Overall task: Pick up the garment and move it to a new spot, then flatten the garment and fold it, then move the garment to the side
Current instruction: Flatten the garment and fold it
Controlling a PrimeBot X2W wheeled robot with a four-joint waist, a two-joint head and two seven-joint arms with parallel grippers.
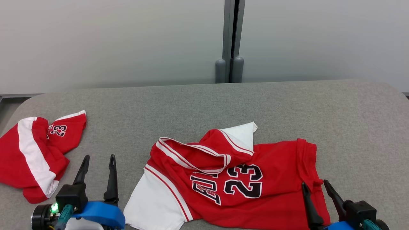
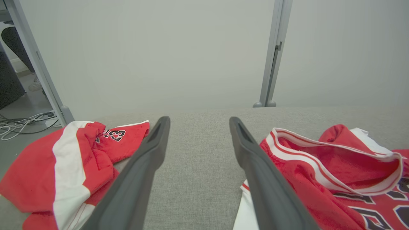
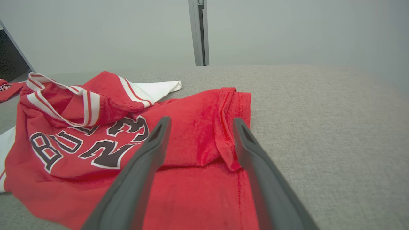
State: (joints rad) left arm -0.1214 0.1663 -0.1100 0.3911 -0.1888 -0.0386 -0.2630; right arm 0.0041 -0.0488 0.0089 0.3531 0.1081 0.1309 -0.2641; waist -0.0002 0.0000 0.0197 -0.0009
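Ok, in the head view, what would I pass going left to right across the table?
Red shorts → left fingers → red jersey → right fingers, over the jersey's right edge.

The red short-sleeved jersey with a black 23 [image 1: 243,182] runs off the head view's bottom edge. Its folded-over upper part [image 1: 214,143] hides some of the black lettering [image 1: 204,190] beside the 23. Left of the jersey, the crumpled red-and-white shorts [image 1: 32,159] are cut by the head view's left edge.
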